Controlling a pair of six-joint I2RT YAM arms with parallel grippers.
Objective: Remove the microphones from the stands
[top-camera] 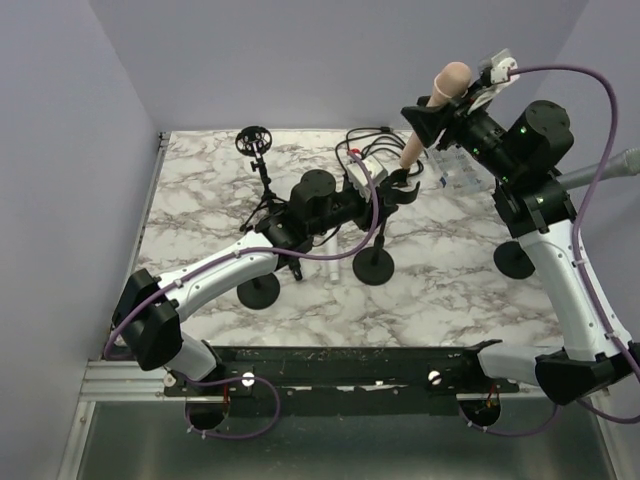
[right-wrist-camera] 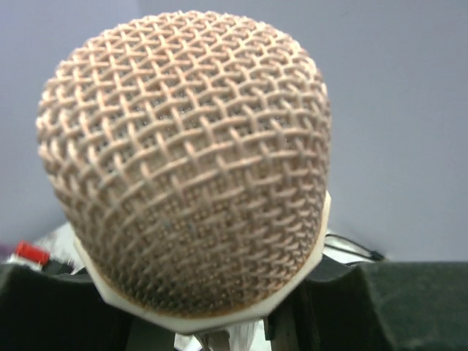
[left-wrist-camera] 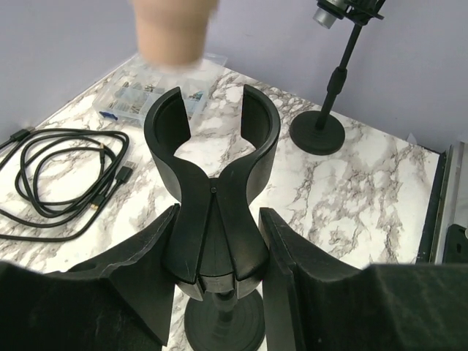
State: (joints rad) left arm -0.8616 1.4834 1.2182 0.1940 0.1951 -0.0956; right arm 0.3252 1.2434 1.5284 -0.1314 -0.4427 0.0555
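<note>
Separation looks complete: the microphone (top-camera: 443, 95) hangs in the air over the far right of the tabletop (top-camera: 440, 290), tilted, mesh head up and tapered handle pointing down toward the clip (left-wrist-camera: 252, 157) it belongs in. The right tool (top-camera: 432, 118) is clamped on its body just under the head, which is why the grille fills the right wrist view and only dark finger edges show beneath it. Gripping there keeps the handle free to slide out of the clip's open mouth.

The left tool (left-wrist-camera: 219, 212) is narrowed around the neck of the clip, one finger on each side and seemingly pressing on it (contact on the right-hand finger is hard to confirm). That hold reads as a brace, so the stand would not tip or drag on its round base (top-camera: 374, 268) as the handle leaves. The clip's U stands vacant, the handle's blurred end above it and apart.

What remains, I judge, is setting the microphone down somewhere off the coiled cable (left-wrist-camera: 51, 168) and the parts box (left-wrist-camera: 146, 91).
</note>
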